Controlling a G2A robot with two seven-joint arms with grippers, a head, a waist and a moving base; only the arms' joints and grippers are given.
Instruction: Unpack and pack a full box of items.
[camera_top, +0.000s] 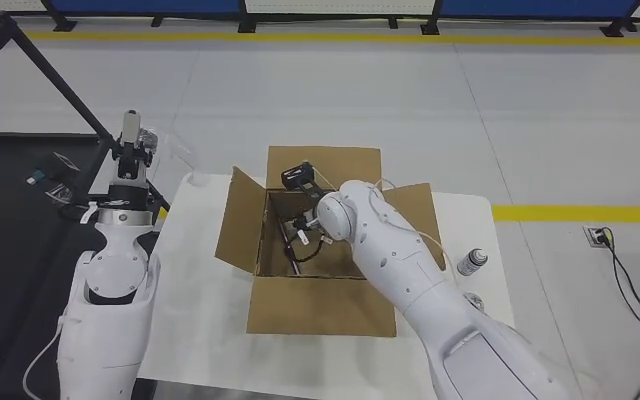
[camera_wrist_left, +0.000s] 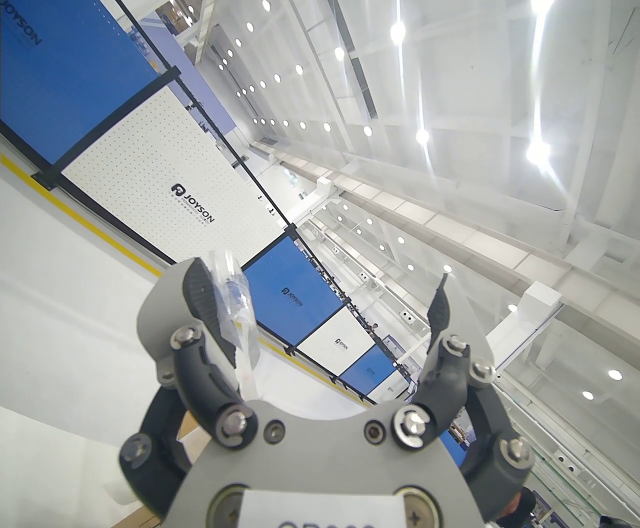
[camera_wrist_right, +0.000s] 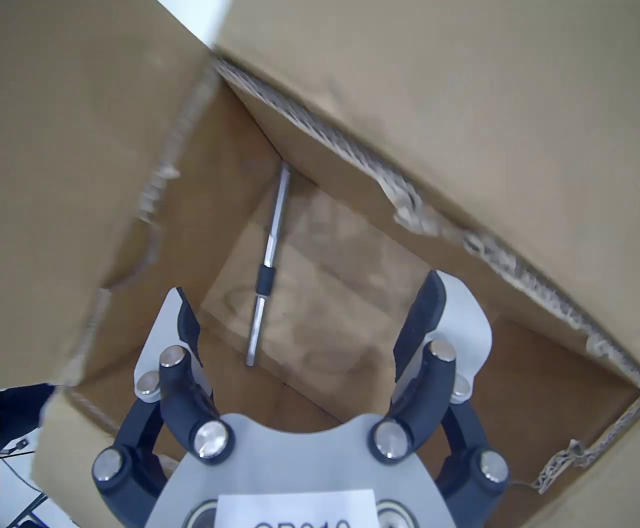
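Inside the box (camera_wrist_right: 350, 100), right fingers (camera_wrist_right: 429, 302) gape empty above a metal rod (camera_wrist_right: 267, 260); left fingers (camera_wrist_left: 200, 297) spread, clear packet (camera_wrist_left: 234, 300) perhaps clinging.

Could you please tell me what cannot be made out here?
Top view: the right arm covers much of the box interior.
Left wrist view: the clear packet clinging to the left hand; contents unclear.
Right wrist view: the metal rod on the box floor is too blurred to name.
Top view: the canister, too small to identify.
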